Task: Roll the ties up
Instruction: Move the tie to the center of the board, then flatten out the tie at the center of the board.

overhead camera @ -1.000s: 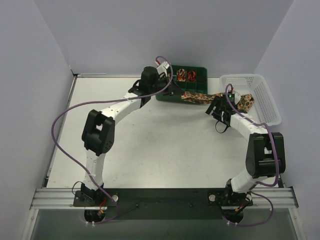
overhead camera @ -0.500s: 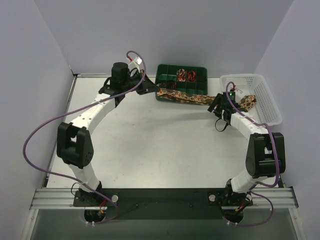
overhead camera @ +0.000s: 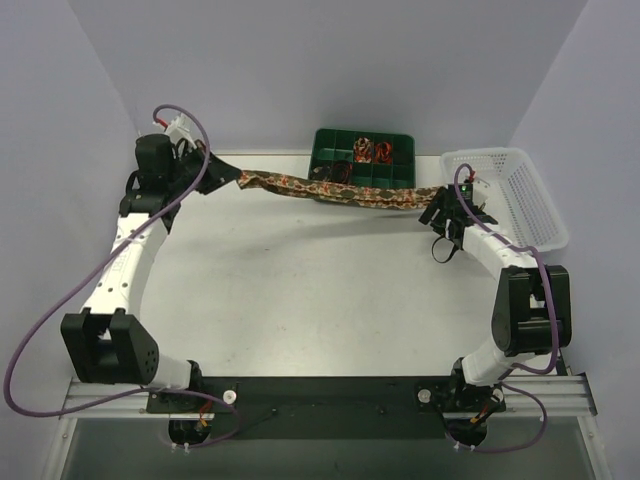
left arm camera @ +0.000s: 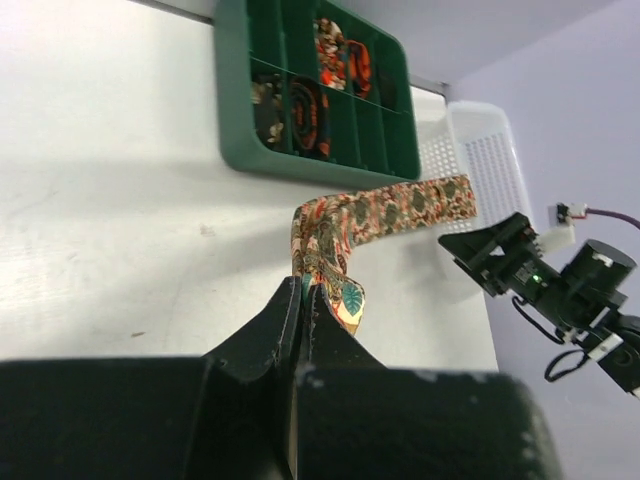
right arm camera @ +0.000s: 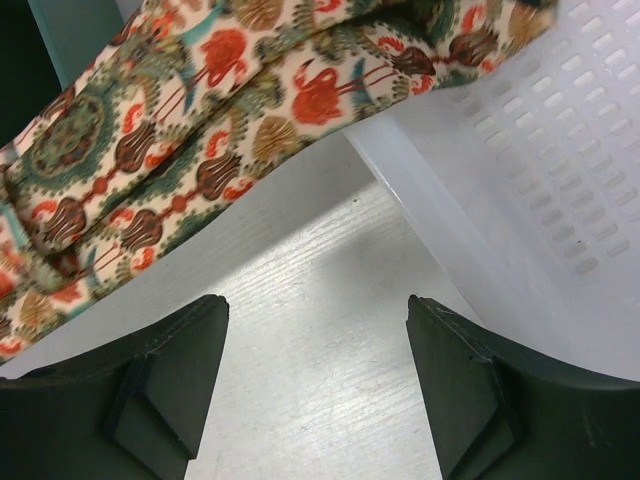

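Observation:
A long brown-gold patterned tie hangs stretched above the table from the far left to the right. My left gripper is shut on its pointed tip at the far left. My right gripper is open beside the tie's other end, which passes just in front of its fingers without being gripped. Rolled ties sit coiled in the green tray; they also show in the left wrist view.
A white plastic basket stands at the far right, its wall close to my right gripper. The green tray stands at the back centre. Purple cables loop off both arms.
My left arm has swung far to the left, pulling the tie out of the white basket and stretching it across the table. The right arm has stayed put.

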